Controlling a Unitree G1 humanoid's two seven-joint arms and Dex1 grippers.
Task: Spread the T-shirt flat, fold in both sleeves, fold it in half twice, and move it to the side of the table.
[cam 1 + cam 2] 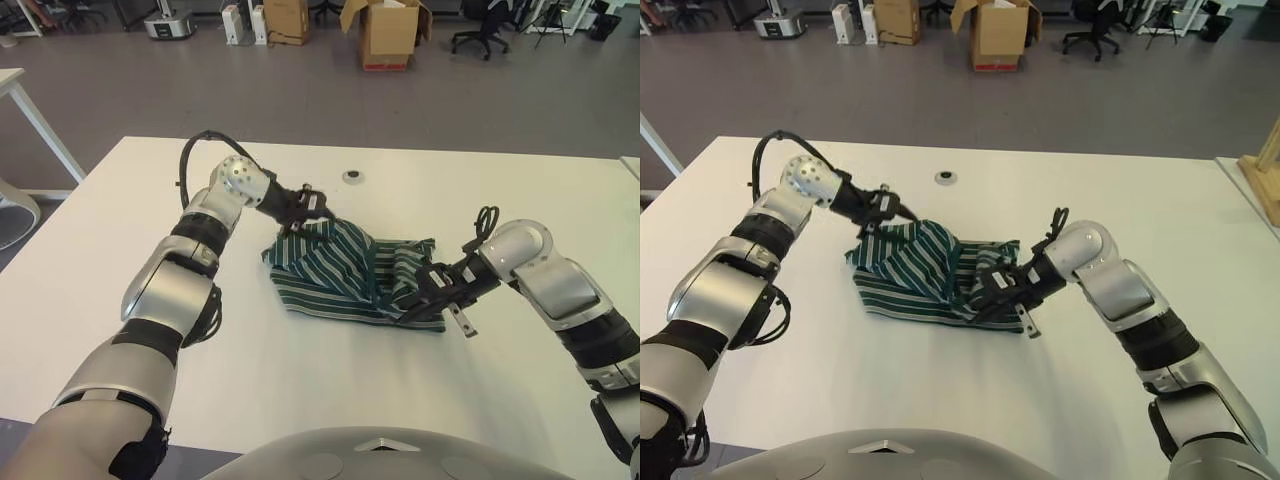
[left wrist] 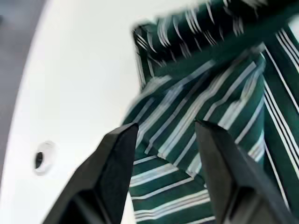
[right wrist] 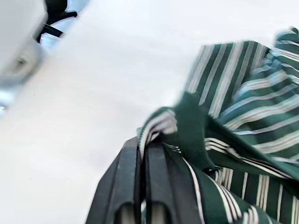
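The place looks like an office-style lab. A wide white table [image 1: 300,380] stands on a grey floor [image 1: 450,100]. Beyond it are cardboard boxes [image 1: 388,35], a black swivel chair [image 1: 483,30] and grey equipment [image 1: 168,22], and another desk [image 1: 15,85] stands alongside.

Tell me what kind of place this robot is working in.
Most likely a robotics lab or office workroom: a white worktable holding the T-shirt, cardboard boxes on the grey floor behind, and a rolling office chair.
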